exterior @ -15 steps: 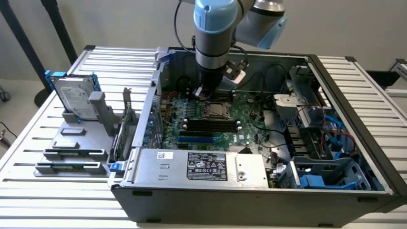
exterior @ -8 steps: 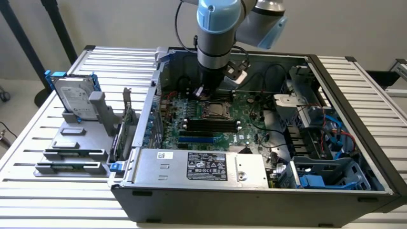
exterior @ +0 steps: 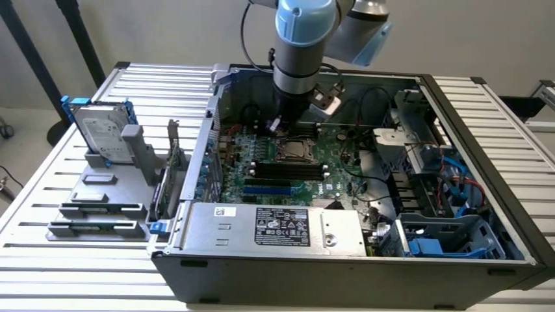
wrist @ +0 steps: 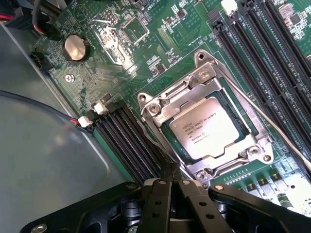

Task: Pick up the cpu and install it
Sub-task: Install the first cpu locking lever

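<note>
The cpu (wrist: 209, 127), a small square chip with a silvery printed top, lies flat inside the metal-framed socket (wrist: 155, 109) on the green motherboard. In the exterior view the cpu (exterior: 293, 148) sits mid-board inside the open computer case. My gripper (wrist: 170, 171) hangs just off the socket's edge, beside the black memory slots, with its black fingers pressed together and nothing between them. Seen from outside, the gripper (exterior: 279, 125) points straight down from the blue-and-grey arm, a little above the board and just behind the socket.
Case walls (exterior: 208, 149) ring the board. A power supply (exterior: 277, 226) fills the front and a blue drive cage (exterior: 442, 242) the front right. On the slatted table at the exterior view's left stand a hard drive (exterior: 100, 133) and a grey parts holder (exterior: 97, 218).
</note>
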Tool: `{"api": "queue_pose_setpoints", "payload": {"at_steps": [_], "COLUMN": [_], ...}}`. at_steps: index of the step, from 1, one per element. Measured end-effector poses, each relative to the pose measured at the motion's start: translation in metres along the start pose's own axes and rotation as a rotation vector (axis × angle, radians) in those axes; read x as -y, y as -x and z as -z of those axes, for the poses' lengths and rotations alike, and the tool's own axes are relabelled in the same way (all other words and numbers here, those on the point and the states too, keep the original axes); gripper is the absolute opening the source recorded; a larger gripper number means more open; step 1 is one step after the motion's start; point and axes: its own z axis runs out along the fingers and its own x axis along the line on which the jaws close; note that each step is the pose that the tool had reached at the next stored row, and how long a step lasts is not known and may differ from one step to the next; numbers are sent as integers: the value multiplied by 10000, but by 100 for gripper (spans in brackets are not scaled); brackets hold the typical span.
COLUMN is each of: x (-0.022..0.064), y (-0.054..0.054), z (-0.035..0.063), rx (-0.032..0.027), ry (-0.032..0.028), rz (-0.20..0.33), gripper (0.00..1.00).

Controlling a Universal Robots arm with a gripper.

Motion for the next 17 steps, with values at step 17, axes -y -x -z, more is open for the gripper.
{"api": "queue_pose_setpoints", "payload": {"at_steps": [17], "x": [-33], "y": [-22], "z": [-7], "rx": [34], "ry": [-34], "rz": [20], "gripper": [11]}}
